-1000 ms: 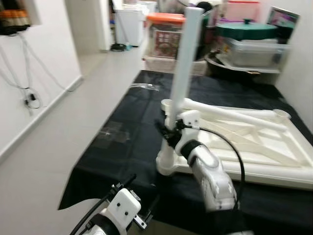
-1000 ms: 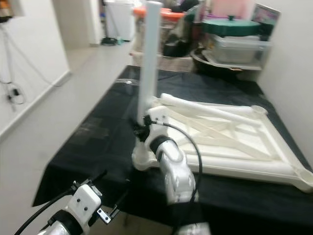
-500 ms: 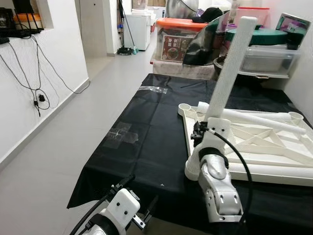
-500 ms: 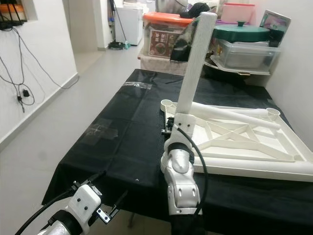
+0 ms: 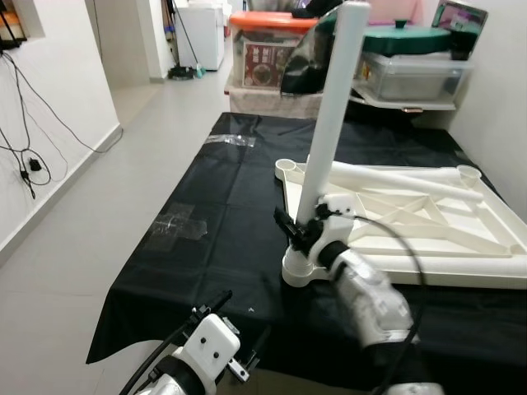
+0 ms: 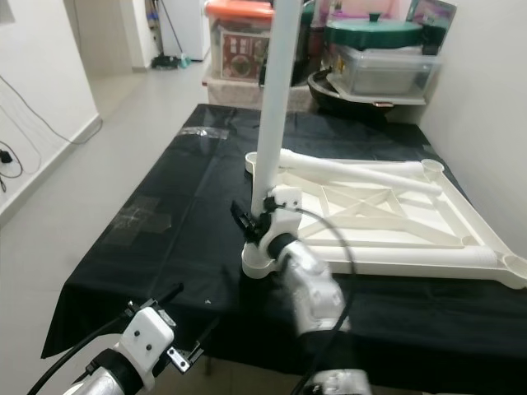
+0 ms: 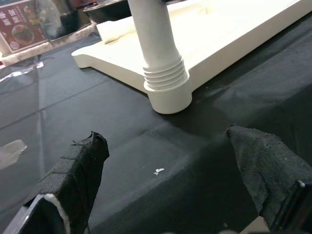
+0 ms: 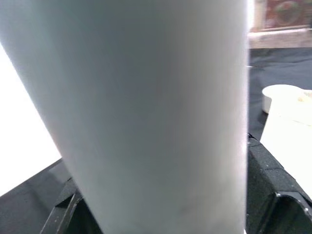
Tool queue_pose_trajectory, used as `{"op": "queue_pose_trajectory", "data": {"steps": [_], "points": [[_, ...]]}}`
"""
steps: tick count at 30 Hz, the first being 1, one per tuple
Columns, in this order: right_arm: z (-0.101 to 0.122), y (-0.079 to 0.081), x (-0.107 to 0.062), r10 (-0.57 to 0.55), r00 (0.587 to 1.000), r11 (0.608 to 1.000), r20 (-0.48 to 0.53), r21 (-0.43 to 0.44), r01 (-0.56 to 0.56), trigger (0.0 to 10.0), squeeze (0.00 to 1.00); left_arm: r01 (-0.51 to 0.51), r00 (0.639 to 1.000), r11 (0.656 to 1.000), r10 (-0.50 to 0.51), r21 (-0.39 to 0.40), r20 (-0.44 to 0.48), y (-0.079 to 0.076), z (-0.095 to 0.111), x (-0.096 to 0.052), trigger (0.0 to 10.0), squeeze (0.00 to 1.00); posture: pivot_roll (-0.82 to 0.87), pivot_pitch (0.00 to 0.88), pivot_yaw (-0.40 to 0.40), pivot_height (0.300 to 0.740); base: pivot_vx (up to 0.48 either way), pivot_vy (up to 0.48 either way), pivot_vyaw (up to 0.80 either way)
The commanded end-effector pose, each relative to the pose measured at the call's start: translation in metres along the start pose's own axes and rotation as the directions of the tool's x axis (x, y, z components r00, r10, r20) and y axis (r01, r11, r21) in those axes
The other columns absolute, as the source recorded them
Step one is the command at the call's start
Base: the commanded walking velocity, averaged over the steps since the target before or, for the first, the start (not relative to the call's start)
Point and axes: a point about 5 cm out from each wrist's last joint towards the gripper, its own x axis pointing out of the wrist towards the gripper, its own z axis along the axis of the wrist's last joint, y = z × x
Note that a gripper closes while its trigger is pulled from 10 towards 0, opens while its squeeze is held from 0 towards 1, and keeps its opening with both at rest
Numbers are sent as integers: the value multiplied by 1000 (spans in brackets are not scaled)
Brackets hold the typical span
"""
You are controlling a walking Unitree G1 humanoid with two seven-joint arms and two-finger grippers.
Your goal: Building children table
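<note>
White plastic table leg [image 5: 329, 123], upright at frame centre, foot in the corner socket of the upturned tabletop [image 5: 428, 239] on black cloth [image 5: 222, 222]. Right claw [image 5: 298, 233] pinches its lower end; left claw [image 7: 165, 190], fingers spread, low at bottom left.

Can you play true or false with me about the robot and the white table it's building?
1. The right gripper is closed around the white table leg. True.
2. The leg lies flat on the black cloth. False: it stands nearly upright in the near corner socket of the upside-down tabletop.
3. The left gripper is holding a second leg. False: it hangs open, low, in front of the table's near edge, holding nothing.
4. Another white leg lies across the tabletop. True.
5. The cloth is red. False: it is black.
</note>
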Motion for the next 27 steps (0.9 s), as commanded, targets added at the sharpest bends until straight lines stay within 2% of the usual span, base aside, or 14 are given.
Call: {"op": "queue_pose_trajectory", "data": {"steps": [1,3,4,5,7,8,9,12,14,18,19,21,22,27], "points": [[-5,3,2,115,992,993,-43,34,-114,10000,0,4,1000,1000,-4,3,-16,-2,-4,-1,10000,0,107,2,-61,740,0,0,0],[5,5,3,327,942,945,-77,41,-324,10000,0,6,1000,1000,-6,4,-16,-2,-4,-1,10000,0,107,2,-61,740,0,0,0],[5,5,3,327,942,945,-77,41,-324,10000,0,6,1000,1000,-6,4,-16,-2,-4,-1,10000,0,107,2,-61,740,0,0,0],[7,9,5,438,889,898,-134,15,-440,10000,0,7,1000,1000,-7,4,-16,-2,-5,-1,10000,0,116,0,-63,740,0,0,0],[7,9,5,438,889,898,-134,15,-440,10000,0,7,1000,1000,-7,4,-16,-2,-5,-1,10000,0,116,0,-63,740,0,0,0],[6,13,9,521,833,849,-188,8,-529,10000,0,7,1000,1000,-7,3,-17,-2,-5,-2,10000,0,121,0,-64,740,0,0,0],[6,13,9,521,833,849,-188,8,-529,10000,0,7,1000,1000,-7,3,-17,-2,-5,-2,10000,0,121,0,-64,740,0,0,0],[11,25,23,699,673,696,-240,16,-718,10000,0,4,1000,1000,-4,-1,-18,-5,-4,-3,10000,0,135,0,-71,740,0,0,0],[11,25,23,699,673,696,-240,16,-718,10000,0,4,1000,1000,-4,-1,-18,-5,-4,-3,10000,0,135,0,-71,740,0,0,0],[12,32,27,767,588,614,-257,27,-789,10000,0,4,1000,1000,-4,-6,-17,-6,-4,-4,10000,0,141,0,-74,740,0,0,0],[11,34,28,777,568,596,-272,25,-803,5059,0,5,1000,1000,-5,-6,-17,-7,-4,-4,10000,0,142,0,-75,740,0,0,0],[10,34,28,781,557,586,-283,23,-810,5059,0,5,1000,1000,-5,-7,-17,-7,-4,-5,10000,0,142,0,-75,740,0,0,0],[7,36,30,769,573,599,-283,5,-801,0,0,5,1000,1000,-5,-7,-18,-7,-4,-5,10000,0,144,0,-77,740,0,0,0],[-1,34,35,679,697,707,-233,-50,-706,0,0,2,1000,1000,-2,-5,-18,-6,-4,-4,10000,0,140,0,-75,740,0,0,0]]}}
